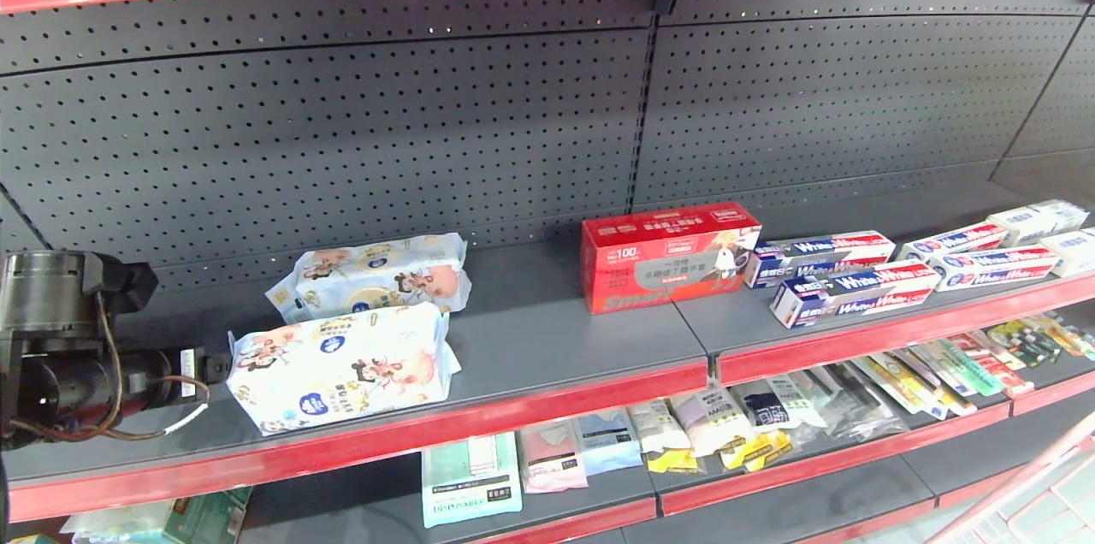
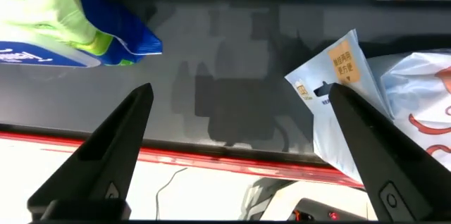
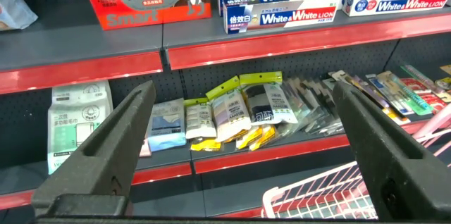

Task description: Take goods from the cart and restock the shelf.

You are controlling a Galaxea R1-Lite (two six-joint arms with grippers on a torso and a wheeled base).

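Red-edged shelf (image 1: 556, 330) carries the front wipes pack (image 1: 342, 364) | left hand (image 2: 239, 90) and right hand (image 3: 243, 86) both spread, empty | we should back the left out level, clear of the pack, toward cart (image 3: 317, 192).

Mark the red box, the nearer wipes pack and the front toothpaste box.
red box (image 1: 667, 257): head view, front face centre.
nearer wipes pack (image 1: 342, 366): head view, top face centre.
front toothpaste box (image 1: 855, 294): head view, long side, midway.
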